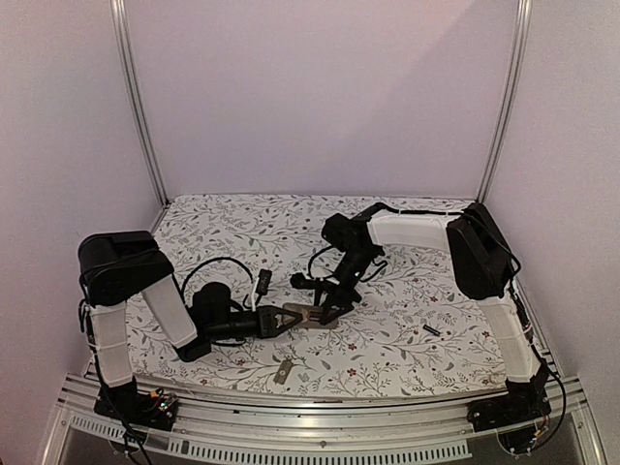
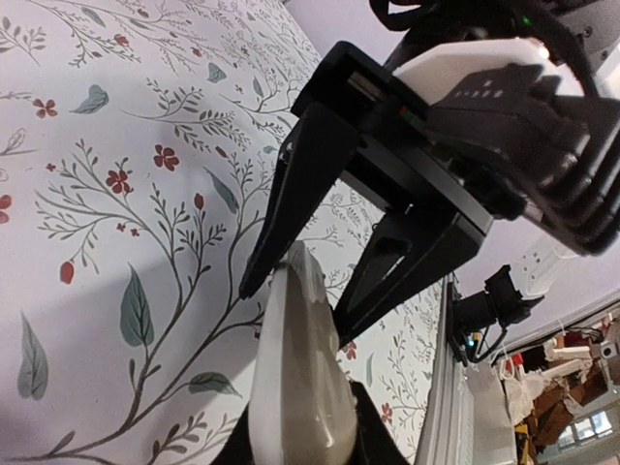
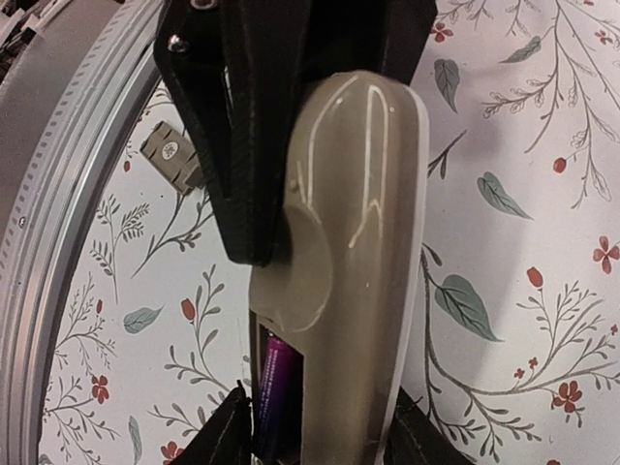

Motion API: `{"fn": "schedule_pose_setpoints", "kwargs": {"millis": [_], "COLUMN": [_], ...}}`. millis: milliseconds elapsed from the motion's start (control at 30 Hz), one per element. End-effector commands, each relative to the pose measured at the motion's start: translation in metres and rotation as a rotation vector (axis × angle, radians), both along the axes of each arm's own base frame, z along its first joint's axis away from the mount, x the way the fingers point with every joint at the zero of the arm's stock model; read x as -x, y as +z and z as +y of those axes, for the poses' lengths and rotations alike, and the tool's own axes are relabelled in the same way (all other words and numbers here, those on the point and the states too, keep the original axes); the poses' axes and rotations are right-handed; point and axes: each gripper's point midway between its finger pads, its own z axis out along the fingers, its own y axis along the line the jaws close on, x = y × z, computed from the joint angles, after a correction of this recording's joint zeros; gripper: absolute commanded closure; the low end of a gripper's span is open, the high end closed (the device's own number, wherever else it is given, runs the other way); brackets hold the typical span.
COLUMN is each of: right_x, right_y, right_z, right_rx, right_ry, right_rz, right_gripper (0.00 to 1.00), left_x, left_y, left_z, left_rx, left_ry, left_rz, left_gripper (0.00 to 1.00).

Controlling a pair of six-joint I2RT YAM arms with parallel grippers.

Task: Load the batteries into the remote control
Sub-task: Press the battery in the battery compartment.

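Left gripper [image 1: 289,319] clamps our remote control [image 1: 312,318]; right gripper [image 1: 329,311] straddles its end, squeeze unclear. Loose battery [image 1: 431,331] lies right of it, nearer that arm [image 1: 480,254].

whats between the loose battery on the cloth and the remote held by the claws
Only bare floral tablecloth; the top external view shows nothing else between the small dark cylindrical battery and the slim grey-tan remote control.
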Motion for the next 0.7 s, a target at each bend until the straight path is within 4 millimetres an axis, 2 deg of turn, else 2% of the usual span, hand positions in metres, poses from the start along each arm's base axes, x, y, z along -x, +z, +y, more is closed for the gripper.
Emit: {"fn": "schedule_pose_setpoints", "kwargs": {"millis": [0,133,267,400,500,567,667], "right_x": [-0.003,-0.003,0.000,0.002,0.006,0.008,0.010], "right_y": [0.013,0.008,0.006,0.001,-0.002,-0.002,0.008], "right_z": [0.004,0.005,0.008,0.009,0.008,0.007,0.009], "right_rx": [-0.039,-0.039,-0.044,-0.022,-0.007,-0.003,-0.023], "right_ry": [0.005,0.003,0.007,0.005,0.002,-0.006,-0.016], "right_rz": [-0.007,0.007,0.017,0.016,0.023,0.022,0.007], "right_gripper": [0.61,0.71,0.74,0.67,0.57,0.50,0.46], "left_x": [-0.002,-0.002,-0.002,-0.002,-0.003,-0.002,-0.003], "left_y": [0.029,0.031,0.031,0.030,0.030,0.030,0.029], "left_z": [-0.007,-0.008,-0.010,-0.009,-0.009,-0.009,-0.008], "left_rx": [0.077,0.078,0.076,0.074,0.073,0.073,0.070], "left_ry": [-0.017,-0.019,-0.025,-0.022,-0.017,-0.015,-0.007], "left_rz": [-0.093,-0.099,-0.101,-0.099,-0.100,-0.097,-0.093], "left_gripper": [1.00,1.00,1.00,1.00,1.00,1.00,1.00]}}
